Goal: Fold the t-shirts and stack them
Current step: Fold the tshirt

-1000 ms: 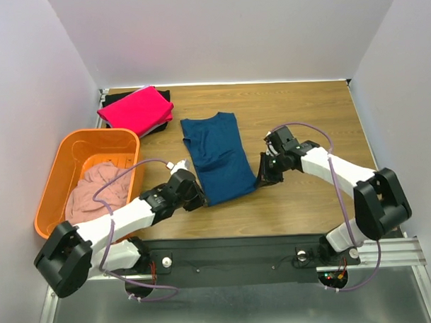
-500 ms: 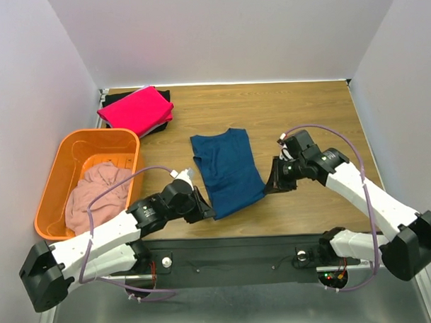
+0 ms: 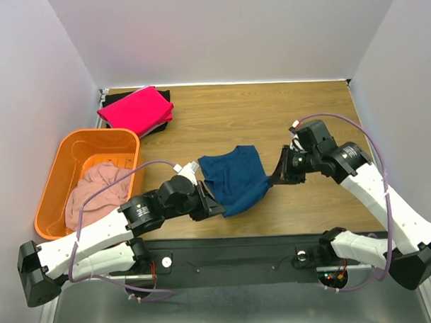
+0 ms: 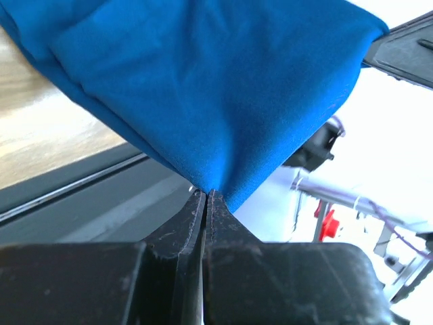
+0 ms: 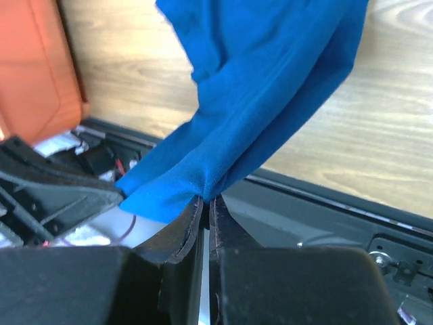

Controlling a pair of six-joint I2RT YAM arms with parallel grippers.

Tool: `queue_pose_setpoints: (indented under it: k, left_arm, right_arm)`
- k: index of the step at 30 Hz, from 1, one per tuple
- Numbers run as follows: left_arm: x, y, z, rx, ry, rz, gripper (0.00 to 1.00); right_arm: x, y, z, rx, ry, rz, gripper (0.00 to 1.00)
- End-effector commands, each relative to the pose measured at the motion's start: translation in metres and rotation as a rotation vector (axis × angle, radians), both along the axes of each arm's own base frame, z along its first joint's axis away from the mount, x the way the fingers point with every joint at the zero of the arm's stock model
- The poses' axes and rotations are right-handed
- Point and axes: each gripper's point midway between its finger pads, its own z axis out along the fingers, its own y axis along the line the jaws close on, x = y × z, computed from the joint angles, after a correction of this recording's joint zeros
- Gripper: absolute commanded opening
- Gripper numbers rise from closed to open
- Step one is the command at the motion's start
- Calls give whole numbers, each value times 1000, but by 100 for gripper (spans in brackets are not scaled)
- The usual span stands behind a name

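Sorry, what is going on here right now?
Both arms are working on the navy blue t-shirt: the left gripper and the right gripper are each shut on a near corner, lifting that edge off the table. A bright pink t-shirt lies folded on a black one at the far left; a pale pink t-shirt sits in the orange basket.

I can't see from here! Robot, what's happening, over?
Left tool, right tool shut on corners of navy t-shirt. Near edge held up. Nothing blocking.

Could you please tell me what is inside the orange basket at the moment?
A crumpled pale pink t-shirt lies in the orange basket, filling its near half; the far half shows bare plastic. Anything beneath the cloth is hidden.
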Motion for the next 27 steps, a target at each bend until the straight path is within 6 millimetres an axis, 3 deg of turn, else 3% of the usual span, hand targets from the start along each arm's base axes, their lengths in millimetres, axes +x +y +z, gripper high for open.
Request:
queue_pose_setpoints:
  k: [1,12,14,24,27]
  left_arm:
    - [21,-4,18,-54,-27,79,0]
    - [105,7,17,1,-121,117,0]
    - [120,13,16,23,-121,136,0]
    - [164,32,1,45,-116,159,0]
    - [177,33,-6,63,-105,149,0]
  right_arm:
    - [29,3,12,-30,-74,-49,0]
    - [115,22,15,-122,-181,-109,0]
    - [130,26,8,-145,-184,-111,0]
    - [186,48,-2,-188,-222,-105,0]
    - [203,53,-16,-212,-210,-95,1]
